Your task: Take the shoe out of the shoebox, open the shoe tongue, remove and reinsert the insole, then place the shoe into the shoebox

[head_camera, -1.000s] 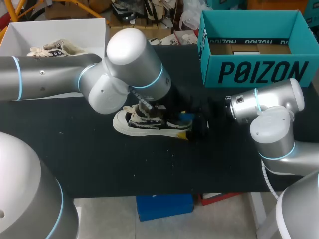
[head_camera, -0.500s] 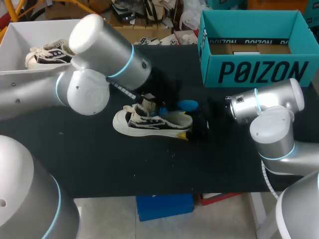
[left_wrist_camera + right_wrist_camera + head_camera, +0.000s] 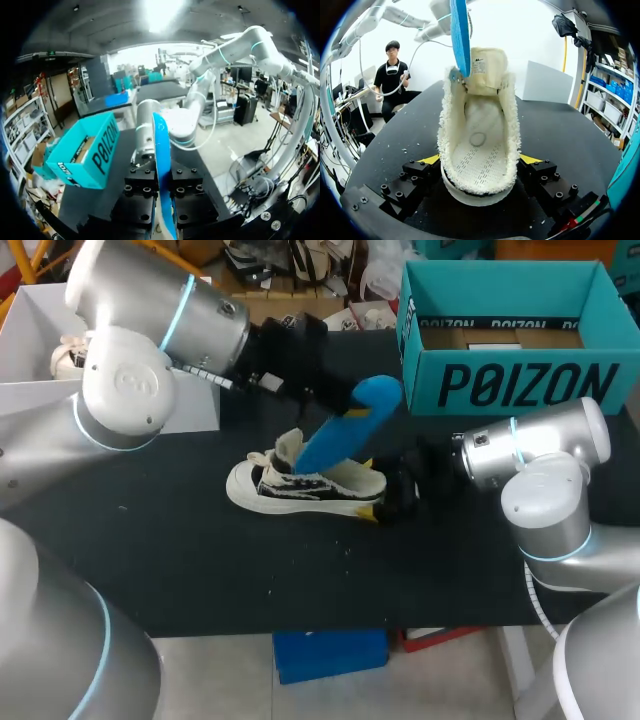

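The left tool (image 3: 164,197) is clamped on the blue insole (image 3: 345,428), which slants above the shoe (image 3: 305,480) with its lower end at the shoe's opening. The right tool (image 3: 479,161) grips the shoe's heel from both sides on the table (image 3: 200,560). The teal shoebox (image 3: 520,385) stands well apart, with big dark lettering on its wall.

Left arm (image 3: 130,380): matte silver-grey shell, fat rounded joint housings, domed end caps, thin light-blue ring at each joint seam. Black wrist section (image 3: 290,350). Thin striped cable (image 3: 205,375) on forearm.
Right arm (image 3: 545,475): same silver shell, same blue rings. Pale coiled cable (image 3: 538,608) near base.
Left gripper (image 3: 164,180): black blocks, rows of socket-head screws.
Right gripper (image 3: 480,160): black blocks, socket-head screws, yellow fingertips (image 3: 429,159). Banded cable (image 3: 577,218) alongside, red, green and white.
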Controlling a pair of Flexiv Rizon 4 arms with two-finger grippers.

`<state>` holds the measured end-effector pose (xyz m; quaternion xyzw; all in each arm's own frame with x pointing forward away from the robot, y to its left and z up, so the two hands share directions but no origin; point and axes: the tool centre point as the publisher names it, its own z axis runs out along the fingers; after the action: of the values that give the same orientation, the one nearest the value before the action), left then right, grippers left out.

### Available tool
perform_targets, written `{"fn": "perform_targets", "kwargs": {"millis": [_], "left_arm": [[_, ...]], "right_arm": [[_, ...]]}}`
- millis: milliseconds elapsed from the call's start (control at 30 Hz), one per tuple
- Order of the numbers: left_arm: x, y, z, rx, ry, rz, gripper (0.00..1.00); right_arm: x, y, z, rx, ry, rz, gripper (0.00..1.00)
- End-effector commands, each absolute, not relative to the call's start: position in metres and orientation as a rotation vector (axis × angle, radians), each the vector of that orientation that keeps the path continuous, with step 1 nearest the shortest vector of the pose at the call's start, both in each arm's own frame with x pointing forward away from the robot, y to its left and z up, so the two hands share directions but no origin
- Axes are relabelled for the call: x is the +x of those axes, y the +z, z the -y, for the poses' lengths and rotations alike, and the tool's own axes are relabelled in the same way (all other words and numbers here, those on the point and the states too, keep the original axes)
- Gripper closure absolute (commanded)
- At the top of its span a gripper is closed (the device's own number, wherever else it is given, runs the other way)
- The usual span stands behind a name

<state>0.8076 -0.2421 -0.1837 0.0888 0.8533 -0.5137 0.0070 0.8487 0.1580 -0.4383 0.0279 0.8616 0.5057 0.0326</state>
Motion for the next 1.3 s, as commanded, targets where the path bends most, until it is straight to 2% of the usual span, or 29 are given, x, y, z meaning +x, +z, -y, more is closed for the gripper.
{"fn": "perform_targets", "kwargs": {"millis": [33, 133, 667, 800, 1033, 1300], "left_arm": [[0.808, -0.170, 0.242, 0.269, -1.834, -2.598, 1.00], [0.805, -0.153, 0.245, 0.247, -1.936, -2.593, 1.00], [0.805, -0.153, 0.245, 0.247, -1.936, -2.593, 1.00], [0.799, -0.149, 0.230, -0.078, -2.149, -2.498, 1.00], [0.791, -0.107, 0.220, -0.252, -2.402, -2.344, 1.00], [0.774, -0.047, 0.219, -0.240, -2.598, -2.271, 1.00]], "right_arm": [[0.850, -0.441, -0.159, 0.088, 1.554, -2.655, 1.00], [0.850, -0.441, -0.159, 0.088, 1.554, -2.655, 1.00], [0.850, -0.441, -0.159, 0.088, 1.554, -2.655, 1.00], [0.850, -0.441, -0.159, 0.088, 1.554, -2.655, 1.00], [0.850, -0.441, -0.159, 0.088, 1.554, -2.655, 1.00], [0.850, -0.441, -0.159, 0.088, 1.554, -2.655, 1.00]]}}
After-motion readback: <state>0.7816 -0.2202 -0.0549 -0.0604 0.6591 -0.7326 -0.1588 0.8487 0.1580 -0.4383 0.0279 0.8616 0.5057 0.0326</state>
